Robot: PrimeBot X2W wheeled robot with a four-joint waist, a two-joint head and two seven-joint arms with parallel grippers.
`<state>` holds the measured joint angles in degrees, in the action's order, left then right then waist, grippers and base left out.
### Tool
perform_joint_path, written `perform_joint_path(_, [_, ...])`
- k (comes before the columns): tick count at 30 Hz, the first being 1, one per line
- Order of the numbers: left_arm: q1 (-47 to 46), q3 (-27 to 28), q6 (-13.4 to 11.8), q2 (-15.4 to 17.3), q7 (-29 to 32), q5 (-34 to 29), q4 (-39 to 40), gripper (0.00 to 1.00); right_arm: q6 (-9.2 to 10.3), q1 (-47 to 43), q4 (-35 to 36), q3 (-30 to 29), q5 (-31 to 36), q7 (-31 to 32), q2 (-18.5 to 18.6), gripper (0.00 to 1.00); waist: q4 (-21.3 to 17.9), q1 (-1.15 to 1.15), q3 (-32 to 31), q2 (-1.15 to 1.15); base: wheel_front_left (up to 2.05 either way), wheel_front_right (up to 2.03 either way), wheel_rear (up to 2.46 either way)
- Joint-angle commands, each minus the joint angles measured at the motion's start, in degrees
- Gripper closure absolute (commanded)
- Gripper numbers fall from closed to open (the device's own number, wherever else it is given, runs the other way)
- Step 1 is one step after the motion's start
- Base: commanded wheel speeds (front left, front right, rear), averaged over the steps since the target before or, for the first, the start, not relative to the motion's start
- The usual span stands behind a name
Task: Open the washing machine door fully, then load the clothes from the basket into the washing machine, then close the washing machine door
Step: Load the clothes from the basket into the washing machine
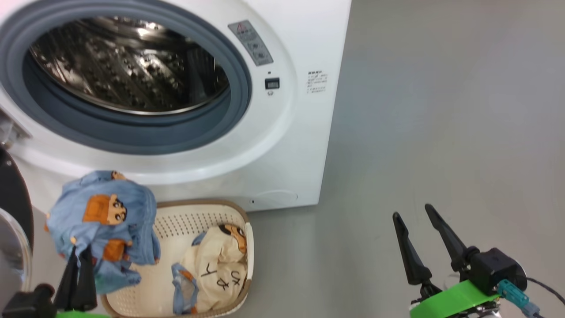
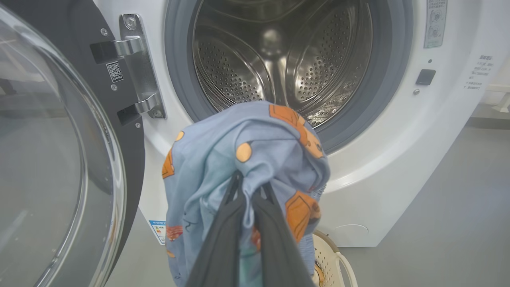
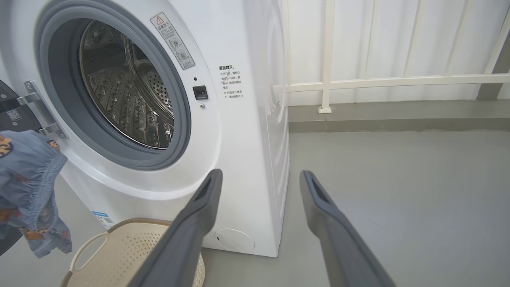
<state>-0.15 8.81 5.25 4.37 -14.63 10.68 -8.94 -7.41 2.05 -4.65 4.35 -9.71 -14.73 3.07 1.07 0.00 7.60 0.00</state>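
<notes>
I have the door [image 2: 59, 167] open, my left claw [image 1: 80, 251] clenched on the blue garment [image 1: 101, 216] before the washing machine [image 1: 287, 145]; the cream garment [image 1: 220, 265] lies in the basket [image 1: 203, 204], right claw [image 1: 411, 210] gaping empty.

A: What's cut off?
B: In the head view, the washing machine door [image 1: 15, 207] by the left edge, the basket [image 1: 201, 205] by the bottom edge
A: Hidden?
B: The left pincer [image 2: 250, 184] tips, buried in the light-blue garment [image 2: 223, 159]; the printed notice [image 1: 317, 82] on the washing machine [image 1: 287, 168] is too small to read

Light-blue garment [image 1: 132, 207] — orange cartoon patches; brown-rimmed cream basket [image 1: 194, 223].
</notes>
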Motion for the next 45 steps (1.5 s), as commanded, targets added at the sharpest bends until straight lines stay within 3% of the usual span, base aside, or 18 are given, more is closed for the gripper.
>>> perform_joint_path(1, [0.0,2.1,-0.5,0.7,-0.4,-0.9,2.0,1.0,-0.08,-0.3,1.2,1.2,0.1,-0.3,-0.2,0.0,-0.6,0.0,-2.1,0.0,0.0,0.0,0.0])
perform_joint_path(22, [6.0,1.3,-2.4,-0.4,-0.4,0.0,5.4,1.0,-0.08,-2.9,1.1,1.1,0.1,-0.3,-0.2,0.0,-1.5,0.0,-5.7,0.0,0.0,0.0,0.0])
perform_joint_path(35, [4.6,0.7,-2.2,-0.2,-0.4,0.5,5.6,1.0,-0.08,-2.4,1.6,1.0,-0.1,-0.3,-0.2,0.0,-1.2,0.0,-3.5,0.0,0.0,0.0,0.0])
perform_joint_path(45, [0.0,0.4,-1.3,0.6,-0.4,1.1,4.1,1.0,-0.08,-1.1,2.4,0.8,-0.1,-0.3,-0.2,0.0,-0.7,0.0,1.5,0.0,0.0,0.0,0.0])
